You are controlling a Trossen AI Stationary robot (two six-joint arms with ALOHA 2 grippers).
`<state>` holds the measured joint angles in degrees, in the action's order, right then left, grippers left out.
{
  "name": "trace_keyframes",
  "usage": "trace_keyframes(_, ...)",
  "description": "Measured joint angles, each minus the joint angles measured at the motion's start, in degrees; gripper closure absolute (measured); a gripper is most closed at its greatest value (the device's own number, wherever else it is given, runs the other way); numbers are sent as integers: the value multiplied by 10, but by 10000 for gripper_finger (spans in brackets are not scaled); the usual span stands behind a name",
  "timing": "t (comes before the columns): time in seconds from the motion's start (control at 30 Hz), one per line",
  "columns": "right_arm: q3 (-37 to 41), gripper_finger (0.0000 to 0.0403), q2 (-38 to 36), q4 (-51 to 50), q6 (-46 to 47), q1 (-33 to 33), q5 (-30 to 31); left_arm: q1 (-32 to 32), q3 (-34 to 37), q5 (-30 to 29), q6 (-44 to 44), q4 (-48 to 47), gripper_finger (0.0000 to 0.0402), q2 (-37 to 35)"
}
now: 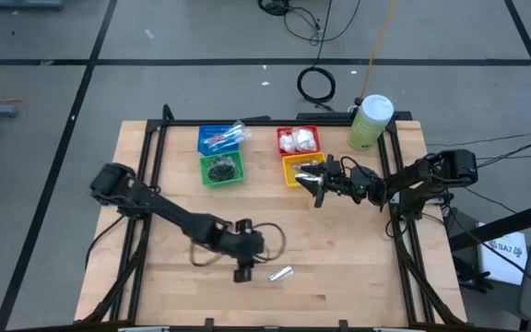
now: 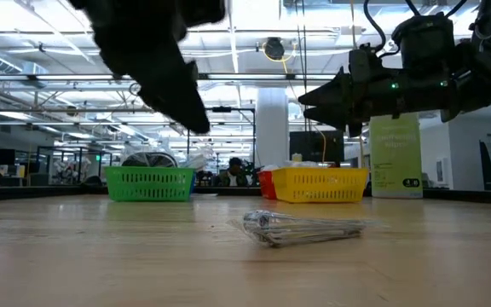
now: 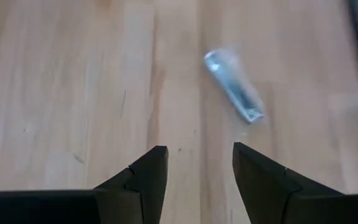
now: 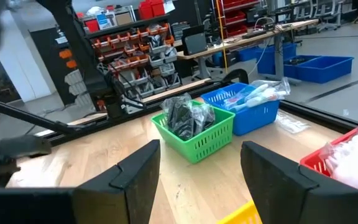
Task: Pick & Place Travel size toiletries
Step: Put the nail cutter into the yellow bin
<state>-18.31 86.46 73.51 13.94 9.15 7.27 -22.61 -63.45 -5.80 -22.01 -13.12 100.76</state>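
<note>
Blue basket (image 1: 221,138), green basket (image 1: 222,170), red basket (image 1: 299,140), yellow basket (image 1: 300,168), pale-green canister (image 1: 370,123)

Right gripper (image 4: 201,180) open, two dark fingers (image 4: 135,177) spread with nothing between them, above the wooden table (image 4: 104,155). Ahead: green basket (image 4: 197,140) full of dark wrapped discs (image 4: 185,115), touching the blue basket (image 4: 253,112) that holds clear-wrapped toothbrushes (image 4: 263,93). Red basket (image 4: 347,155) with white puffy packets (image 4: 353,152) nearer. Yellow basket (image 4: 238,214) rim just beside the fingers. Shelving with bins beyond the table edge.
</note>
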Motion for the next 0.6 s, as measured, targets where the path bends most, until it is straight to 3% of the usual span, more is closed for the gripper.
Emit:
trace_keyframes(0.17,0,188,0,0,-4,0,1,6,-140,0,-73,-145,188,94)
trace_keyframes(0.37,0,188,0,0,-12,0,0,-2,-237,42,-89,-151,142,172)
trace_keyframes(0.6,0,188,0,-2,-12,-7,0,-23,-274,-5,-116,-138,131,220)
